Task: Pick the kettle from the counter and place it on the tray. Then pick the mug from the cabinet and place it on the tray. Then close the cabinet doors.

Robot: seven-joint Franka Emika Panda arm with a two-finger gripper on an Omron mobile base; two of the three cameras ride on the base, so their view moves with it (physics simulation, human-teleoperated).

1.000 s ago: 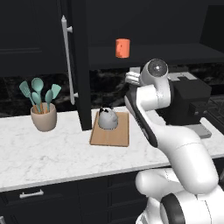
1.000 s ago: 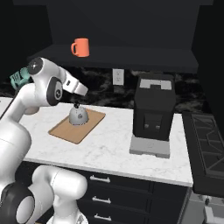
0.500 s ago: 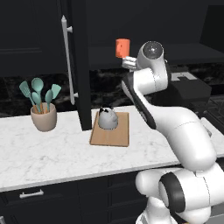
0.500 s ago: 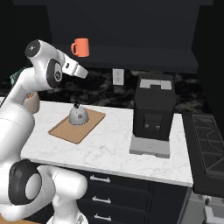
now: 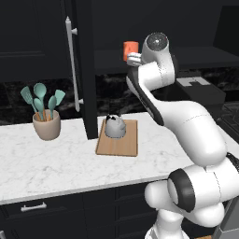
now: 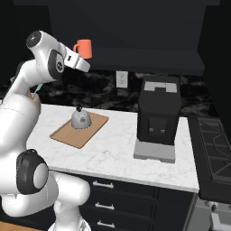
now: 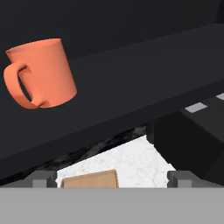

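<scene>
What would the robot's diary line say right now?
kettle: on tray | mug: on cabinet shelf | gripper: open, near mug

No legible text or labels anywhere.

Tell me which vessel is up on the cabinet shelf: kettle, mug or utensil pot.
The orange-red mug stands on the dark cabinet shelf. The kettle sits on the wooden tray, and the beige utensil pot on the counter.
</scene>
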